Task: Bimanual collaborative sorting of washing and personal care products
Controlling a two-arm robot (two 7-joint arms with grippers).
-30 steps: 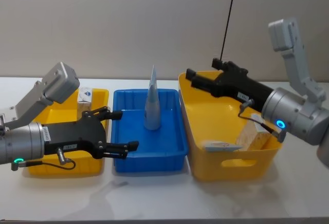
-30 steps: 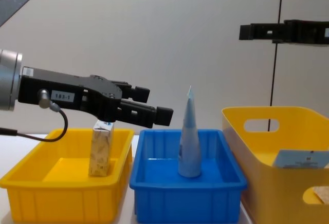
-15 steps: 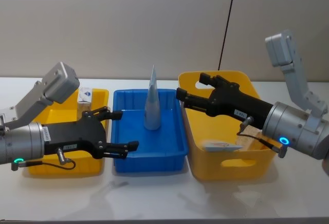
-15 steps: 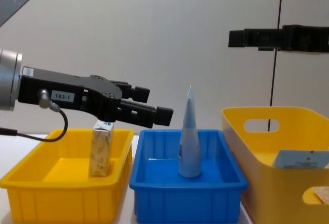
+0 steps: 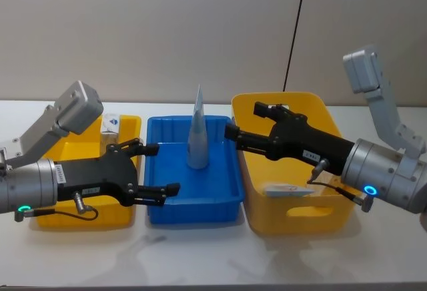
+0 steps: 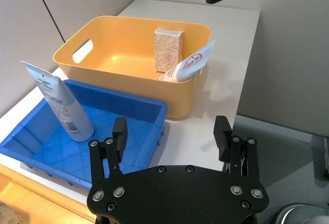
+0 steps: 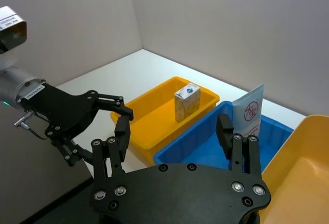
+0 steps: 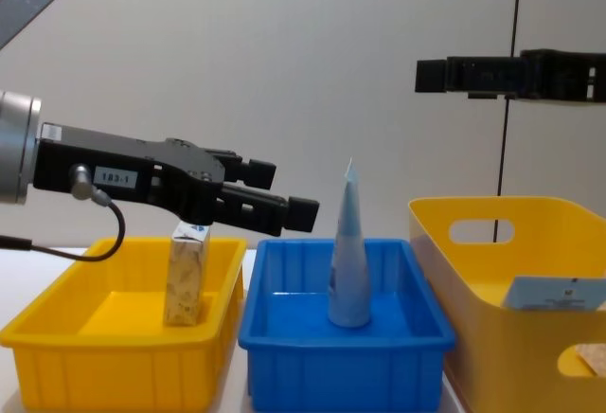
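- 3 bins stood in a row on the white table (image 5: 200, 257): a shallow yellow bin (image 5: 73, 216) on the robot's left, a blue bin (image 5: 193, 207) in the middle, and a deeper yellow bin (image 5: 303, 214) with handle slots on the right.
- A pale-blue tube (image 5: 197, 131) stood upright on its wide end in the blue bin, its narrow crimped end up; in the chest view it rose above the bin's rim (image 8: 348, 252).
- A beige carton (image 8: 187, 276) with a white top stood upright in the left yellow bin, toward its far side; the head view showed its top (image 5: 111, 125) behind the left arm.
- In the right bin, the left wrist view showed a 2nd carton (image 6: 168, 50) standing upright and a 2nd tube (image 6: 186, 68) lying tilted against the wall beside it — the two looked to be touching.
- The left gripper (image 5: 159, 169) hung above the near left part of the blue bin, its jaws spread wide and holding nothing; its body was over the left yellow bin.
- The right gripper (image 5: 243, 125) reached in from the right above the rim between the blue and right bins, well above and to the right of the standing tube's top, apart from it; its jaws were spread too and held nothing — the right wrist view (image 7: 173, 133) showed clear space between the fingers.
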